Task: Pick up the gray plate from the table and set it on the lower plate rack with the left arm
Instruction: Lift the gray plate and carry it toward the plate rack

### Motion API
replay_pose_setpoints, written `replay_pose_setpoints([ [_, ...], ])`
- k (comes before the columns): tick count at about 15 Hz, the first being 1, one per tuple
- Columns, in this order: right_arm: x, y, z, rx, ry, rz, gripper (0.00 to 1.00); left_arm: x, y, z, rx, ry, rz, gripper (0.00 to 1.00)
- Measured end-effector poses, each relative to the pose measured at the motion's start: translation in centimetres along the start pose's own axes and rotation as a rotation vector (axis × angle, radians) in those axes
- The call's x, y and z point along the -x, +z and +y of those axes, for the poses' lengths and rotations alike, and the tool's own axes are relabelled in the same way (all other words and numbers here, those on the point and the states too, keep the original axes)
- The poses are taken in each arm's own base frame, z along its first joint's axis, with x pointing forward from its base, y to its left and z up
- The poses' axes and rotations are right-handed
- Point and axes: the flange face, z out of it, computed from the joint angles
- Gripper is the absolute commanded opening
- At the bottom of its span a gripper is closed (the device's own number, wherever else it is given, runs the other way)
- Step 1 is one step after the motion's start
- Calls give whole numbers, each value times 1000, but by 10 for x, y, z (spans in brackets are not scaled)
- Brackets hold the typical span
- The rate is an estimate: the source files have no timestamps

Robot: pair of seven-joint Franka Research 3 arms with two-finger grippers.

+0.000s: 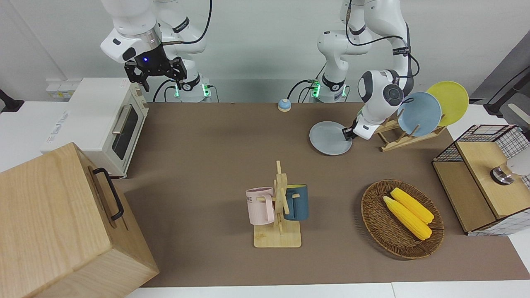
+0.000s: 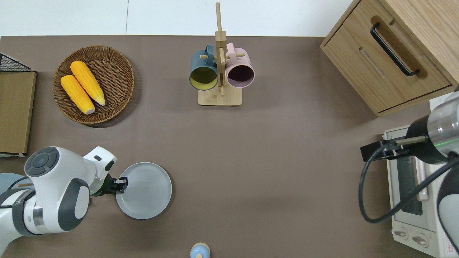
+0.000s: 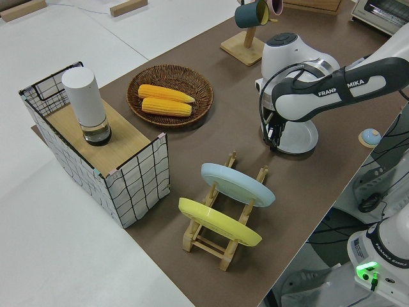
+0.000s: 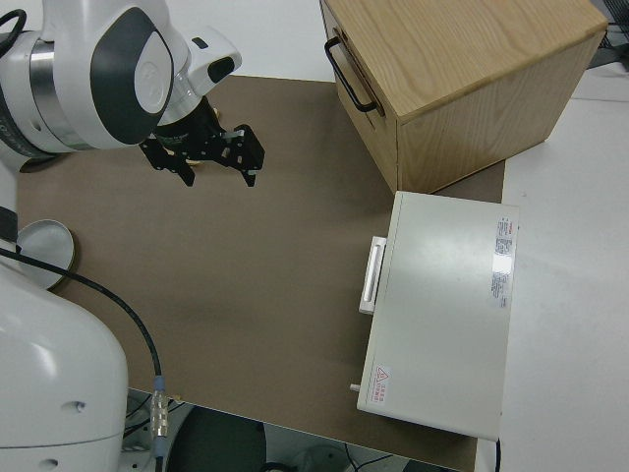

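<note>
The gray plate (image 1: 329,138) (image 2: 145,191) (image 3: 299,137) lies flat on the brown table (image 1: 215,145), beside the lower plate rack (image 1: 397,138) (image 3: 217,246). My left gripper (image 1: 347,133) (image 2: 120,185) (image 3: 273,142) points down at the plate's rim on the rack side and is low over that rim. The rack holds a sky-blue plate (image 1: 419,114) and a yellow plate (image 1: 449,101) upright in its slots. My right gripper (image 1: 163,80) (image 4: 218,177) is open and empty; that arm is parked.
A wicker basket (image 1: 374,223) with two corn cobs, a mug stand (image 1: 279,207) with two mugs, a wire-sided box (image 1: 484,178), a toaster oven (image 1: 103,120), a wooden cabinet (image 1: 62,223) and a small blue bell (image 1: 284,105) stand on or around the table.
</note>
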Motion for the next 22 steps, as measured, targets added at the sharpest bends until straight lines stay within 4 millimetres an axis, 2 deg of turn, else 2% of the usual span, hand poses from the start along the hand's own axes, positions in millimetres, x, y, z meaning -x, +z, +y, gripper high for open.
replay_pose_setpoints([
  [6, 0, 0, 0, 0, 0, 0, 990, -4, -14, -1, 10, -1, 25, 0],
  [10, 0, 0, 0, 0, 0, 0, 990, -19, -60, -5, 25, -16, 54, 0],
  [13, 0, 0, 0, 0, 0, 0, 987, -24, -100, -25, 26, -45, 48, 0],
  [17, 0, 0, 0, 0, 0, 0, 987, -13, -144, -49, -106, -64, 15, 0],
  [22, 0, 0, 0, 0, 0, 0, 987, 5, -182, -70, -354, -141, -24, 0],
])
